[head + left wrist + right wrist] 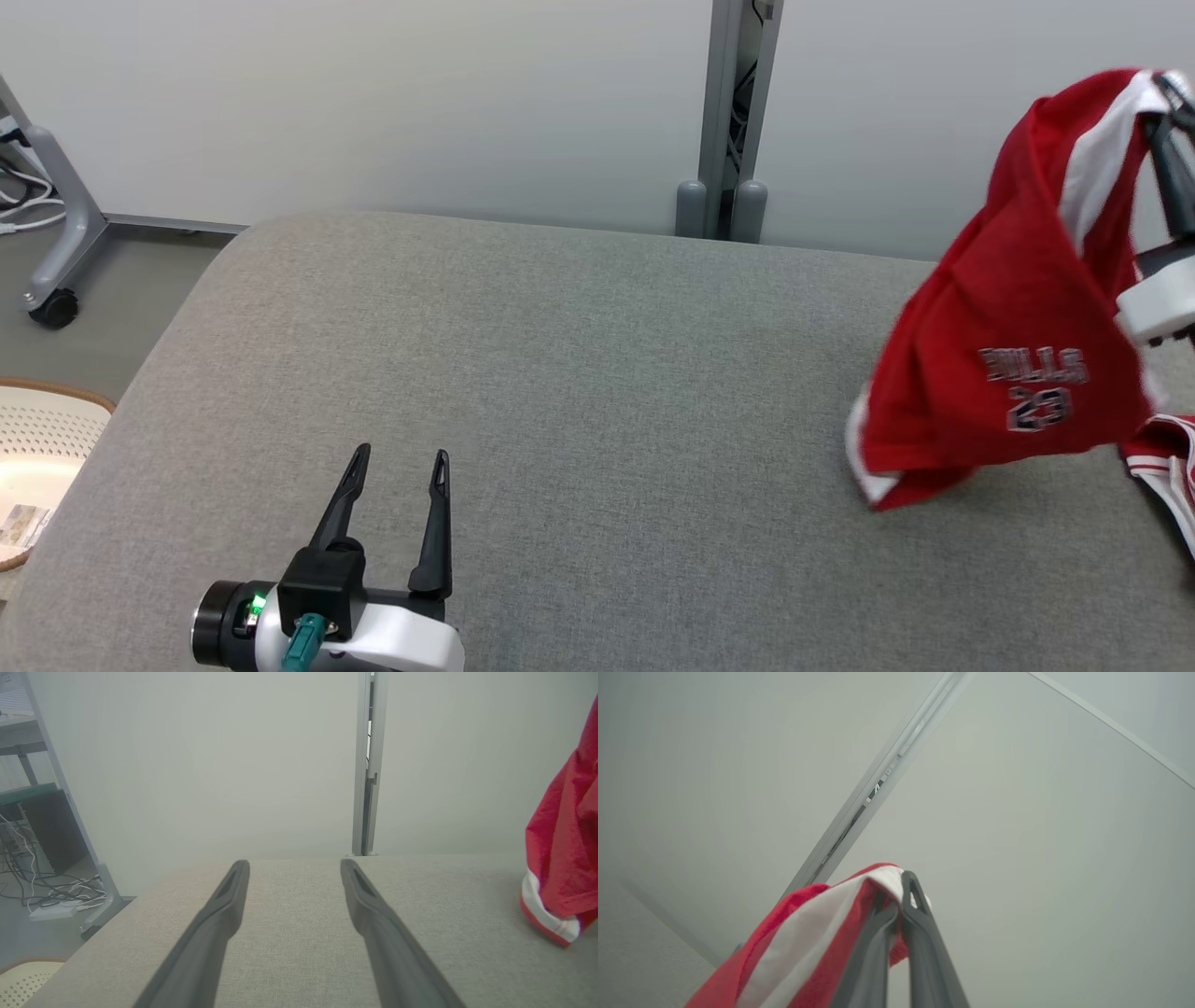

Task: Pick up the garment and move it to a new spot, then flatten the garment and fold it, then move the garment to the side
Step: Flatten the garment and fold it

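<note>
- My right end effector [1167, 89] is clamped tight on the garment [1008, 308], with the fingers pinched together on a white-trimmed edge of the red cloth.
- The garment hangs down from that grip in a loose drape. Its printed lettering and number are turned toward my head camera and read the right way round.
- Its lowest white-banded corner is far below my right fingertips, close to the worktop [560, 373] — I cannot tell whether it touches.
- Beside that corner, toward the worktop's right edge, more red-and-white cloth [1167, 457] lies flat. I cannot tell whether it belongs to the same garment.
- My left end effector [401, 454] is spread wide and holds nothing. It hovers low over the near part of the worktop with its fingers pointing toward the far edge.
- Ahead of my left fingertips and across to the hanging garment there is bare grey fabric — a broad open stretch.
- The far edge of the worktop lies ahead of both end effectors, with a pale wall and a grey upright post [733, 112] just behind it.
- Out past my left end effector the worktop rounds off at its corner. Beyond that edge stand a wheeled frame leg [65, 224] and a pale perforated basket [47, 439], both well apart from my fingers.
</note>
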Robot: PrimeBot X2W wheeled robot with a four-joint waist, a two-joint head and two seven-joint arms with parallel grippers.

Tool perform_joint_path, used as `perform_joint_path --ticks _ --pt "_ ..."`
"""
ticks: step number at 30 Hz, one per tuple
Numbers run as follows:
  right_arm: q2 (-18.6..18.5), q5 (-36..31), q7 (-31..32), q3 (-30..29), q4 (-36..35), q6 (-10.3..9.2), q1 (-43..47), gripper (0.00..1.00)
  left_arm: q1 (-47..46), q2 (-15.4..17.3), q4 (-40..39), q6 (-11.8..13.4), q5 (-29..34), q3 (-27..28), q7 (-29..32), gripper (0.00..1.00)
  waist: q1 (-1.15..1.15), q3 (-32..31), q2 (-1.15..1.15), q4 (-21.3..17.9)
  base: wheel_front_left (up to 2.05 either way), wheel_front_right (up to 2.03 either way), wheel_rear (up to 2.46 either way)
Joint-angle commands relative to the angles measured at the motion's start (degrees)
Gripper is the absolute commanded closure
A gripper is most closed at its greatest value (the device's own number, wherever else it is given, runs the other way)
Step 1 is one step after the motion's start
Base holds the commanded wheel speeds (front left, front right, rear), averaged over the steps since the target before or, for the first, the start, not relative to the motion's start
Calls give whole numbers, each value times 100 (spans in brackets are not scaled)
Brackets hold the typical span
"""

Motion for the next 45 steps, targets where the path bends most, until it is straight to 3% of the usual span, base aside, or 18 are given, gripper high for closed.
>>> perform_joint_path --ticks 1,5,10,17,26,33,34,35,45 --pt "-21 -54 -6 -53 -32 -4 -63 100 21 26 -11 10 0 19 -18 0 0 -6 0 37 0 0 0" --pt "14 -225 -3 259 68 -3 -241 100 50 24 11 -26 0 36 -18 0 0 -31 0 141 0 0 0" --pt "115 217 76 1769 583 -4 -383 100 26 25 26 -54 0 8 -17 0 0 -22 0 304 0 0 0" --pt "517 1366 191 3874 1671 -4 -750 100 -124 24 38 -42 -60 -54 -18 0 0 178 0 619 0 0 0" --pt "1384 2376 69 5223 2744 -4 -1358 100 -273 24 68 31 -217 -273 -18 0 0 475 0 1079 0 0 0" --pt "1673 2927 16 5700 3278 -4 -1568 100 -370 25 70 97 -312 -393 -18 0 0 612 0 1329 0 0 0" --pt "1708 3033 9 5777 3333 -4 -1571 83 -377 24 77 101 -314 -398 -18 0 0 615 0 1348 0 0 0" --pt "1743 3147 2 5847 3378 -4 -1591 0 -381 22 76 109 -319 -407 -18 0 0 621 0 1363 0 0 0" --pt "1898 4222 -12 6742 3159 -4 -1535 0 -306 25 149 69 -211 -237 -18 0 0 394 0 1079 0 0 0"
